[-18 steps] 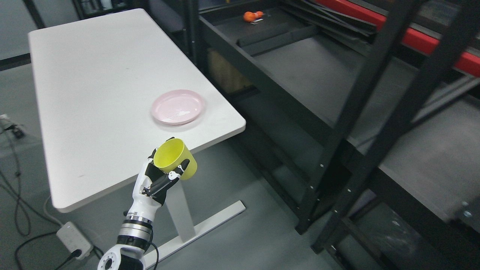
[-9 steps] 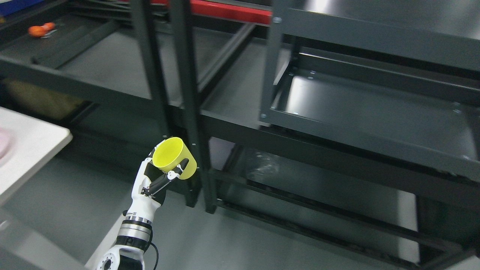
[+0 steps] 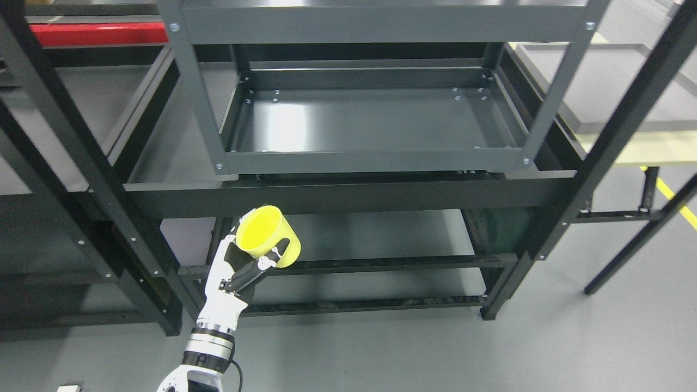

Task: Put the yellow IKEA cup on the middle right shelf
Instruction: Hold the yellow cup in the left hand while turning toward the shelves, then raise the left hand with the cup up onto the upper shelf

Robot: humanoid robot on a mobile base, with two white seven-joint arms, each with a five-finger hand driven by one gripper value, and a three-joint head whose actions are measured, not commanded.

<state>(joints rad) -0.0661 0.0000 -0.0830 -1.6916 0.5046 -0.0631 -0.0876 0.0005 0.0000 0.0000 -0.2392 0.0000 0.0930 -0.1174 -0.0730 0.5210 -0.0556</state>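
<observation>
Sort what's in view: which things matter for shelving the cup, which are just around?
Job:
- yellow plastic cup, tilted, held in the left hand
- grey metal shelf tray straight ahead, bare

Around:
- black metal rack in front of the tray
- red beam, upper left
- pale table, right

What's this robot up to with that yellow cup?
The robot's left hand grips a yellow cup, held up in the air and tilted so its open mouth shows. It faces a dark metal shelving unit, and the grey shelf tray above and ahead of the cup holds nothing. The cup is not on any shelf yet. The right hand is out of view.
</observation>
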